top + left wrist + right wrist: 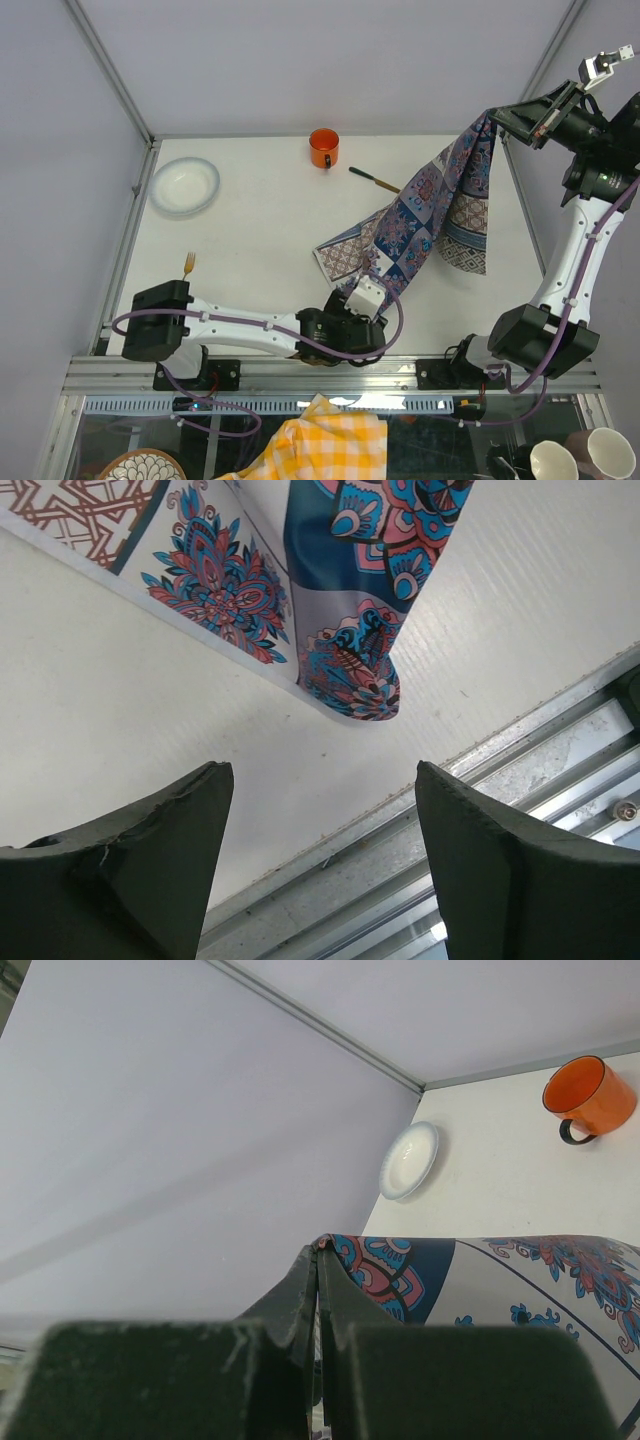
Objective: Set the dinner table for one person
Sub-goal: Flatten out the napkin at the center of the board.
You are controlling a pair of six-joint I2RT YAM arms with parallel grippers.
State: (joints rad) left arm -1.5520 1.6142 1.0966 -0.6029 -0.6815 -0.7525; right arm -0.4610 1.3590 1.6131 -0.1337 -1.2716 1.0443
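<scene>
The white dinner table (260, 230) carries a blue-and-purple patterned cloth (425, 210). My right gripper (492, 116) is shut on the cloth's top corner and holds it high, so the cloth hangs down to the tabletop. In the right wrist view my right gripper (320, 1250) pinches the cloth edge (500, 1280). My left gripper (372, 282) is open and empty, low beside the cloth's near end. In the left wrist view my left gripper (325, 775) has its jaws wide apart, short of the cloth's corner (350, 670). An orange mug (323, 148), a white bowl (184, 186), a fork (188, 263) and a dark-handled utensil (375, 180) lie on the table.
The aluminium frame rail (480, 810) runs just under my left gripper. A yellow checked cloth (320, 445), two cups (585, 460) and a patterned dish (140, 467) sit below the table's near edge. The mug (588, 1095) and bowl (408, 1160) show in the right wrist view.
</scene>
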